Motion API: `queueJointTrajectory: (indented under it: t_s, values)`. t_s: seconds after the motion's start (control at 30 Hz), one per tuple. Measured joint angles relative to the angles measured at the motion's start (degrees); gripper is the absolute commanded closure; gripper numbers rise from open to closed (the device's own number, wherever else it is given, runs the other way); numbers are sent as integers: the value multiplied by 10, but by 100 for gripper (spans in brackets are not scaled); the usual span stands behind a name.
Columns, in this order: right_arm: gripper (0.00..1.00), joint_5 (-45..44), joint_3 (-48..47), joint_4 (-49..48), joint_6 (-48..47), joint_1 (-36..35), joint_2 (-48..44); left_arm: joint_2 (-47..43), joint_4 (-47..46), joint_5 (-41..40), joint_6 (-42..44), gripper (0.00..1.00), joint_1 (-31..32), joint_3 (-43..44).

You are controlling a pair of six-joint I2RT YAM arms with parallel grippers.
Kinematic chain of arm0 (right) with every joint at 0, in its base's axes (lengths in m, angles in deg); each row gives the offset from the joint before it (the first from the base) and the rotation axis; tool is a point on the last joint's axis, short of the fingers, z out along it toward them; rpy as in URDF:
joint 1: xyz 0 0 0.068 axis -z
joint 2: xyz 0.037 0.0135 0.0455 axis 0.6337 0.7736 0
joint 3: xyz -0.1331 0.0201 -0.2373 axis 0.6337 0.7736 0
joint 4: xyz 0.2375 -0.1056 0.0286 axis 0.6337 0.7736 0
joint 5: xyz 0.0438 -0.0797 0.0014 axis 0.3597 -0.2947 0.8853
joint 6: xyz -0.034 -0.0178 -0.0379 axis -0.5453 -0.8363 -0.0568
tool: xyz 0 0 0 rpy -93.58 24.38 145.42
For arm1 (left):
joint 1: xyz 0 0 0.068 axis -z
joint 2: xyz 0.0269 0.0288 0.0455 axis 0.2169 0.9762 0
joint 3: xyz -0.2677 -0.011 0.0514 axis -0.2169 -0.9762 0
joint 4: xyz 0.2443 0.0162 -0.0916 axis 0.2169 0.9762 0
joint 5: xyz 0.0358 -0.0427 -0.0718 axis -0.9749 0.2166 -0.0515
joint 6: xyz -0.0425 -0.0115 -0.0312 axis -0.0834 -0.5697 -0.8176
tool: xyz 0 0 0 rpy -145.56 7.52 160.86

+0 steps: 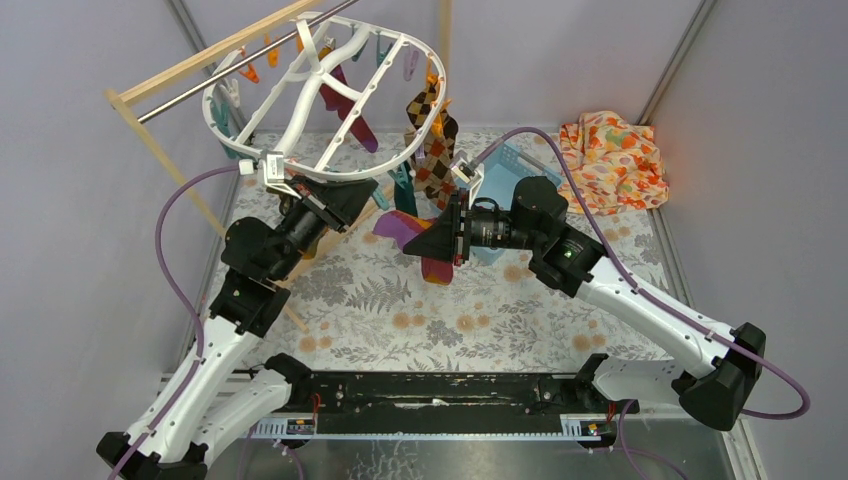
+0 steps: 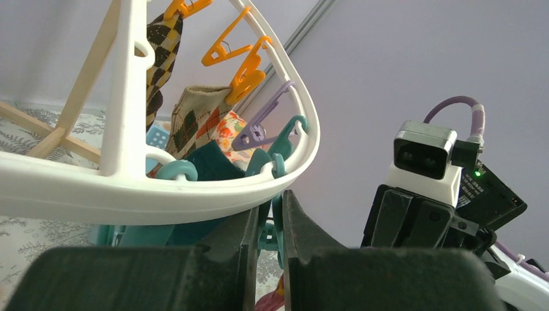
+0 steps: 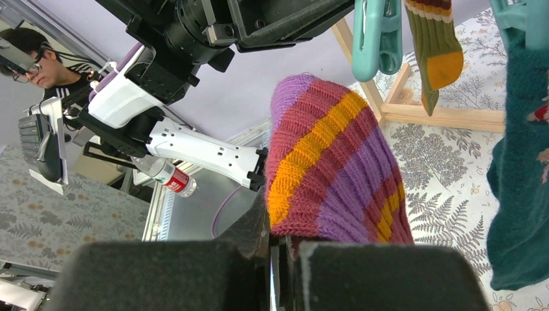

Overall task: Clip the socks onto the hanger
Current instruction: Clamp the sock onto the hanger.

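The white oval hanger (image 1: 215, 100) hangs from the rod at the back, with coloured pegs under its rim (image 2: 194, 188). A brown-cream argyle sock (image 1: 432, 130) and a maroon sock (image 1: 345, 110) hang from it. My left gripper (image 1: 378, 193) is under the near rim. In the left wrist view it (image 2: 277, 202) is shut on a teal peg (image 2: 274, 234). My right gripper (image 1: 412, 245) is shut on a maroon-purple striped sock (image 1: 400, 225) just below and to the right of that peg. In the right wrist view this gripper (image 3: 277, 236) pinches the sock's (image 3: 336, 162) edge. A teal sock (image 3: 518, 194) hangs beside it.
The wooden rack with its metal rod (image 1: 200, 65) stands at the back left. A blue basket (image 1: 505, 170) and an orange floral cloth (image 1: 612, 150) lie at the back right. An olive-orange sock (image 3: 434, 45) hangs from a teal peg (image 3: 377, 32). The two grippers are close together.
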Motion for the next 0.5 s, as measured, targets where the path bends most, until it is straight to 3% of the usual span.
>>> queueJointTrajectory:
  t_s: [0.5]
  values:
    - [100,-16,0,22,-14,-1,-23,3,25,-31,-61,100,0,20]
